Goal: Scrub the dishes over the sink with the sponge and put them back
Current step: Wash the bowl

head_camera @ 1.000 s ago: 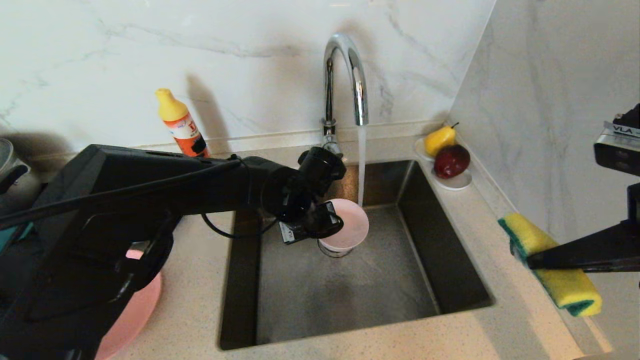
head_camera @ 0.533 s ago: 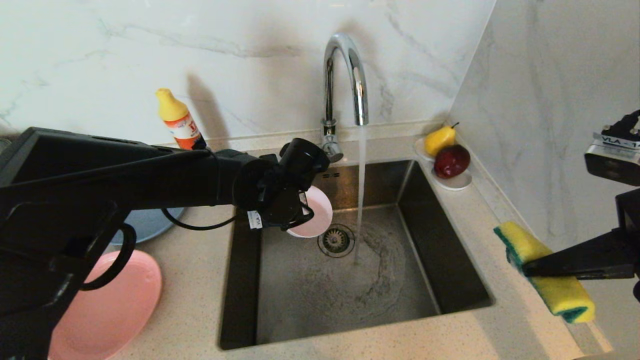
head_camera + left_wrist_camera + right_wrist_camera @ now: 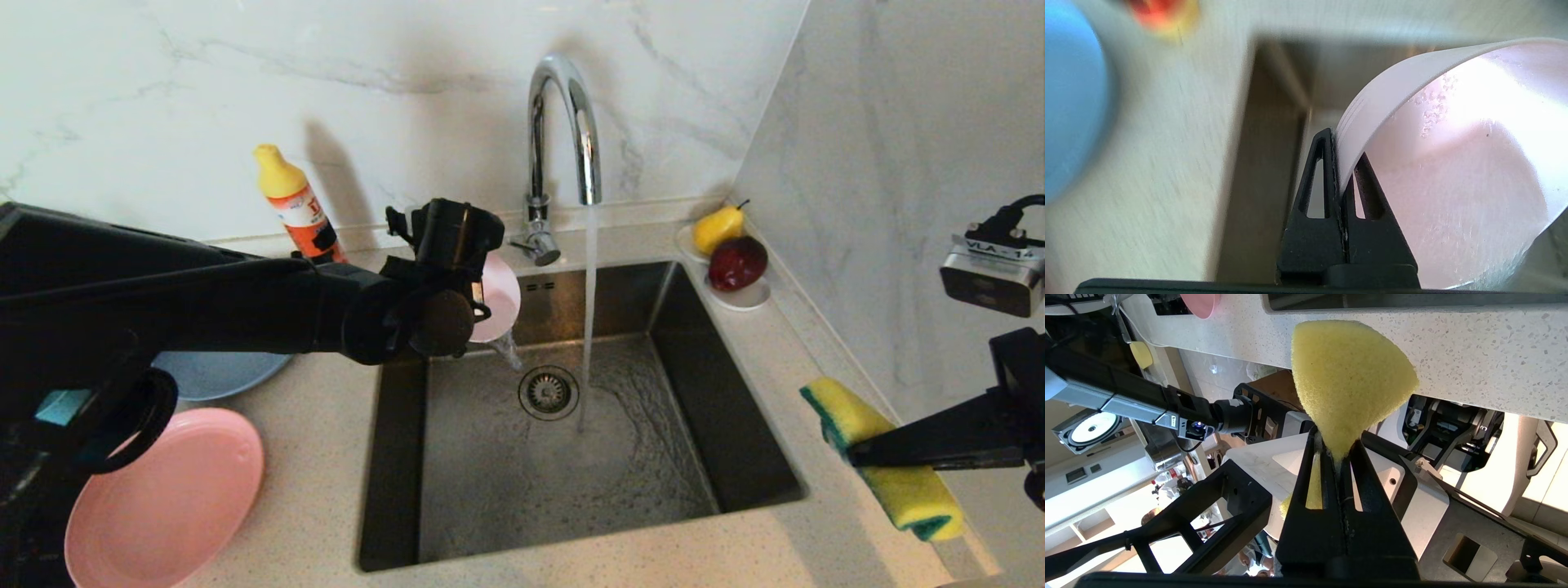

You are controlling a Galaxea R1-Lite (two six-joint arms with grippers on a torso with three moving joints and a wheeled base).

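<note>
My left gripper (image 3: 480,309) is shut on the rim of the pale pink-white bowl (image 3: 500,296), one finger inside and one outside. It holds the bowl tilted above the back left corner of the sink (image 3: 739,408), and water runs out of the bowl's lower edge. The left wrist view shows the same pinch of my left gripper (image 3: 1341,147) on the wet bowl (image 3: 1453,183). My right gripper (image 3: 857,438) is shut on the yellow-and-green sponge (image 3: 890,457), held over the counter to the right of the sink. In the right wrist view, my right gripper (image 3: 1336,447) squeezes the sponge (image 3: 1349,384).
The tap (image 3: 563,114) runs a stream (image 3: 589,310) onto the sink floor beside the drain (image 3: 549,392). A salmon-pink plate (image 3: 163,498) and a grey-blue plate (image 3: 216,371) lie on the left counter. A soap bottle (image 3: 298,204) stands behind them. A fruit dish (image 3: 739,257) sits back right.
My left arm drew the bowl out of the water stream, up and toward the sink's back left corner, and tipped it so water spills out. The right arm with the sponge barely moved.
</note>
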